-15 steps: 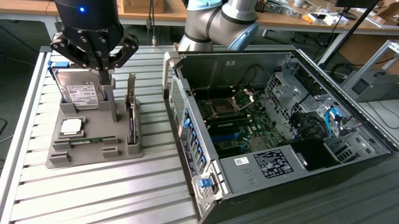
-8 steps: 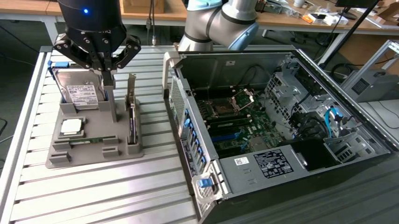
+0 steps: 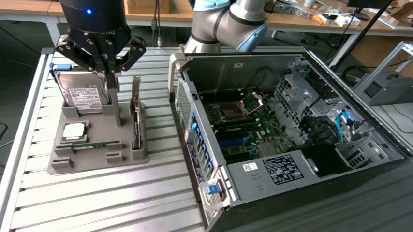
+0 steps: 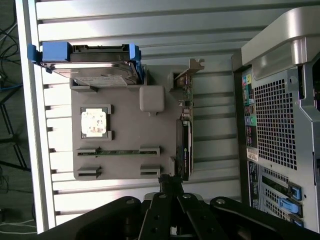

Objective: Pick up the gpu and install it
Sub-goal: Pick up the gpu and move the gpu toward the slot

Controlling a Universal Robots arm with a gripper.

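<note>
arm (image 3: pixel 223 24): silver-grey, light-blue joint caps (image 3: pixel 253 39) | wrist housing (image 3: pixel 96 19): glossy black, blue light (image 3: pixel 88 10) at 12 o'clock | claw (image 3: pixel 111 72): black linkages, round pivot pins

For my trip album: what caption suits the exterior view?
Shut gripper poised over a grey tray holding the gpu on edge, beside an open computer case.

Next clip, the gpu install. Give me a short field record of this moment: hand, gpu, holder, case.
hand: shut, no card in it, low over the grey holder between hard drive and gpu
gpu: on edge in the holder's slot nearest the case, not picked up
holder: on the slatted table; also carries the hard drive, a processor chip and a memory stick
case: open, on its side, at the exterior view's right, board exposed
</note>
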